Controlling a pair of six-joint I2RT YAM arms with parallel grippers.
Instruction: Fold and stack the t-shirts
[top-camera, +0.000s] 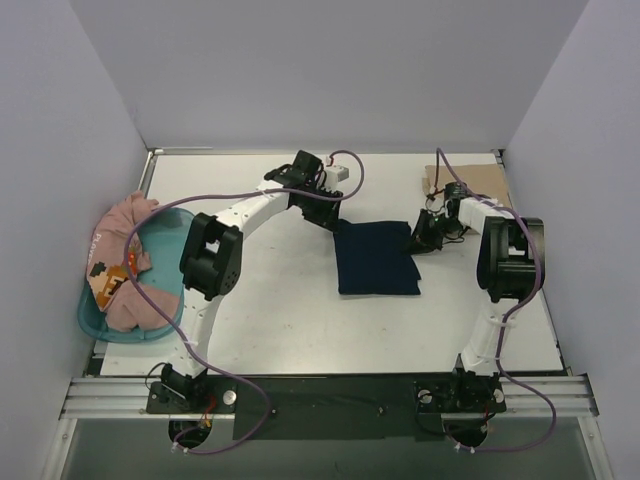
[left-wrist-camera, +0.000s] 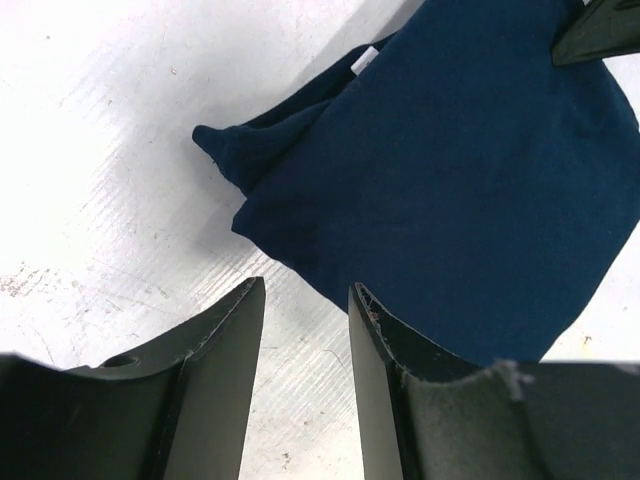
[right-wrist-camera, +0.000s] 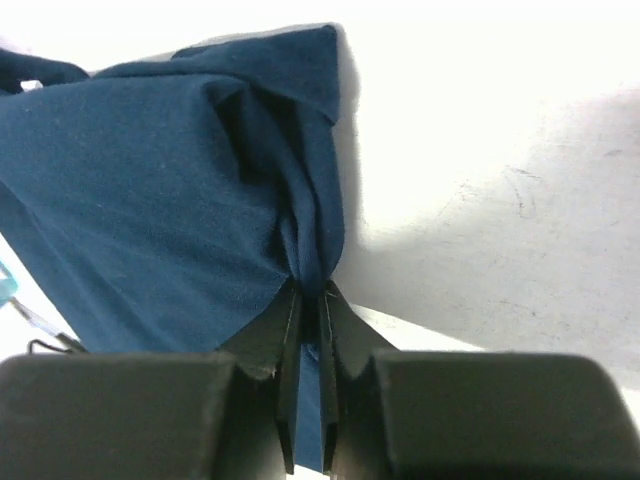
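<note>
From above, the dark navy t-shirt (top-camera: 375, 258) is being shown folded into a rough rectangle near the middle of the white table (top-camera: 280, 310), with 2 arms being held at its edges: the left gripper (top-camera: 337, 224) at the far-left corner and the right gripper (top-camera: 418, 240) partway down the right edge. A pink t-shirt (top-camera: 125, 265) with a small print is being kept heaped in and over a teal tub (top-camera: 98, 322) at the table's left edge, well apart from the navy one. In the left wrist view, the left gripper (left-wrist-camera: 305, 290) is being held with its fingers parted and nothing between them, just beside a bunched corner of the navy t-shirt (left-wrist-camera: 470, 200), with bare table showing in the gap. In the right wrist view, the right gripper (right-wrist-camera: 310, 300) is being kept closed on a gathered fold of the navy t-shirt (right-wrist-camera: 150, 200), the cloth being pinched tight between the 2 fingers and pulled into creases there.
</note>
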